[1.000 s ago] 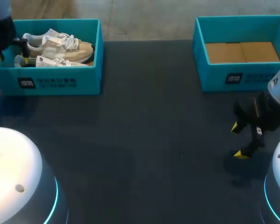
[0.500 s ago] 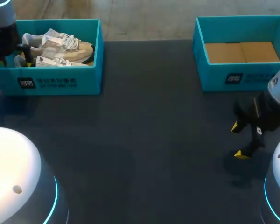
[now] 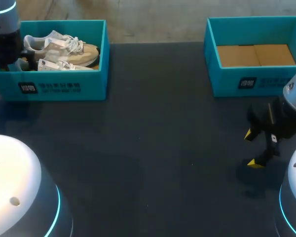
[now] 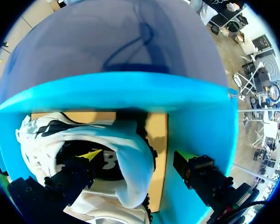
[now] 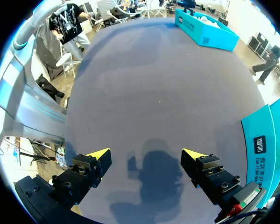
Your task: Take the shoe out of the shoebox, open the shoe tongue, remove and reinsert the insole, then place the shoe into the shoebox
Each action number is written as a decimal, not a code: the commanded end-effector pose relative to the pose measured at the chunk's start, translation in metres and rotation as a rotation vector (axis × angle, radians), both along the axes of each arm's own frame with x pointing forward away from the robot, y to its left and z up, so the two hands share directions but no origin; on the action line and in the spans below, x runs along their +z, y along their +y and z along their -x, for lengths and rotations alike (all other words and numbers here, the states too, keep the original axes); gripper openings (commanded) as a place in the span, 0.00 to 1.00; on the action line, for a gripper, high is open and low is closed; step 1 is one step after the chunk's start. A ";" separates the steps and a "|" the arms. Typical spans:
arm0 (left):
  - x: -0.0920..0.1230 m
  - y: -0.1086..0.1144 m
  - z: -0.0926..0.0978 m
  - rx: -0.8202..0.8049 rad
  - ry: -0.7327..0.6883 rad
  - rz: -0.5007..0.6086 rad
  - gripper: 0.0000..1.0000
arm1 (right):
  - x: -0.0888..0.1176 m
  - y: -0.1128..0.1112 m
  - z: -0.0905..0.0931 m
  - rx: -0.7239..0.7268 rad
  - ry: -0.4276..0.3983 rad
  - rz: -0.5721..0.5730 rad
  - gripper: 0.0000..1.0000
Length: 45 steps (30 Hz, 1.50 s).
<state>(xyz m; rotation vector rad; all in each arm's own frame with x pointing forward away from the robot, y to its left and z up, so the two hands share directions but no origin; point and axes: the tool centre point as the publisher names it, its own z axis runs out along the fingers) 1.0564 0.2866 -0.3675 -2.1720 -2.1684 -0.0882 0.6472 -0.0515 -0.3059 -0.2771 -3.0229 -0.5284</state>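
Judging by the beige-and-white laced sneaker point(image 3: 69, 47), not yet out: lying inside the open teal cardboard shoebox point(image 3: 59, 86) at the far left of the dark table point(image 3: 163, 148), toe toward the table's middle, a second sneaker point(image 3: 64, 65) just beside it. Down at the heel end, the left gripper point(image 3: 20, 61), fingers spread and not yet pinching. Seen from the left wrist, one yellow tip poked into the sneaker's point(image 4: 130, 172) dark opening, the other outside and apart from the heel, close to the shoebox's point(image 4: 116, 91) blue wall, so the left gripper point(image 4: 139, 155) straddles the white padded heel collar point(image 4: 126, 140) without clamping it. Best done now: bring the outer finger in squarely against the back of the heel, pinch the collar firmly but without crushing it, then lift straight up, clear of the wall and of the neighbouring sneaker's laces. Probably wise to avoid dragging sideways, lest the box slide. Over at the right, the right gripper point(image 3: 251, 148) hanging just above bare table, likewise spread wide and holding nothing point(image 5: 146, 154), near a second teal box point(image 3: 251, 81) with a brown cardboard liner point(image 3: 256, 54).
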 end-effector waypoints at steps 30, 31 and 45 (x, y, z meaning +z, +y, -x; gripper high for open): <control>-0.020 0.005 0.004 0.024 0.023 -0.031 0.56 | 0.000 0.000 0.002 -0.001 -0.003 0.001 1.00; -0.020 0.006 0.004 0.024 0.024 -0.032 0.51 | 0.000 0.000 0.002 -0.001 -0.003 0.001 1.00; -0.024 0.009 0.006 0.017 0.028 -0.049 0.26 | 0.000 0.000 0.002 -0.001 -0.003 0.001 1.00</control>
